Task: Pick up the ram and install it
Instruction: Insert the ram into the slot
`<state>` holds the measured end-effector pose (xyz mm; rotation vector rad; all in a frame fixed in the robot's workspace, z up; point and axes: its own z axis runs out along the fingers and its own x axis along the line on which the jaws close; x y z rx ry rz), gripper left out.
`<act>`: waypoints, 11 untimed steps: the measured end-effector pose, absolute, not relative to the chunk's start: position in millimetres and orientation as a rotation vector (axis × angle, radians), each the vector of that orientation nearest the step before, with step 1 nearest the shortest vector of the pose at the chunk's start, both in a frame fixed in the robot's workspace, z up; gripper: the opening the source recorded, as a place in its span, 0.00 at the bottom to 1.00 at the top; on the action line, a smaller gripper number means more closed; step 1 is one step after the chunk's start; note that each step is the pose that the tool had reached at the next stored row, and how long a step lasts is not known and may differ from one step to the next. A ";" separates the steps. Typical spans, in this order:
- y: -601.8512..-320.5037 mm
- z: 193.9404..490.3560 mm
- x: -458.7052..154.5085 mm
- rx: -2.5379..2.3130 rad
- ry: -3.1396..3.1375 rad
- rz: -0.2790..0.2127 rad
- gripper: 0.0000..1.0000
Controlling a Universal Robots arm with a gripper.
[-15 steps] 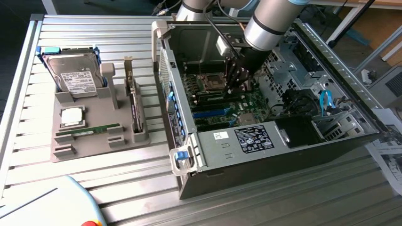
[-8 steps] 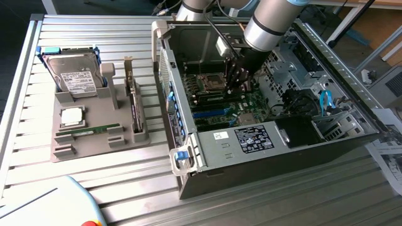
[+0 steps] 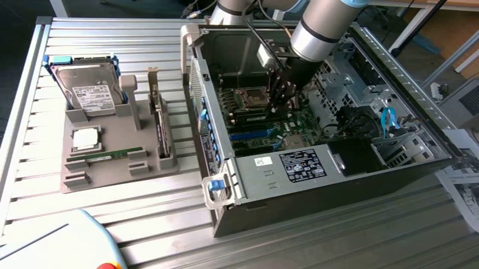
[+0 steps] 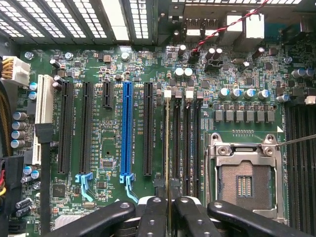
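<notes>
Wrist view: ram [image 4: 169,143] edge-on in gripper [image 4: 169,202]

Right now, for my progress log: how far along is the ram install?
Done: ram picked up, inside the case. In hand: the gripper holds it edge-on, lined up along a slot near the socket. Left: seating; I cannot tell whether it is pressed home.

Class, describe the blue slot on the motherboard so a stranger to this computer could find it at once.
Look inside the open computer case at the green motherboard, with its row of long parallel slots. The blue slot lies some slots away from where the claw grips the ram; it alone is bright blue, its neighbours black.
</notes>
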<state>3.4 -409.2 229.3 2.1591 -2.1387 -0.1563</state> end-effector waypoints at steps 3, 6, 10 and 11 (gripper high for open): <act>-409.2 229.3 3.4 2.159 -2.139 -0.156 0.21; -409.3 231.2 3.4 2.154 -2.138 -0.150 0.21; -409.3 251.0 3.4 2.152 -2.137 -0.146 0.21; -409.2 255.3 3.4 2.151 -2.137 -0.145 0.21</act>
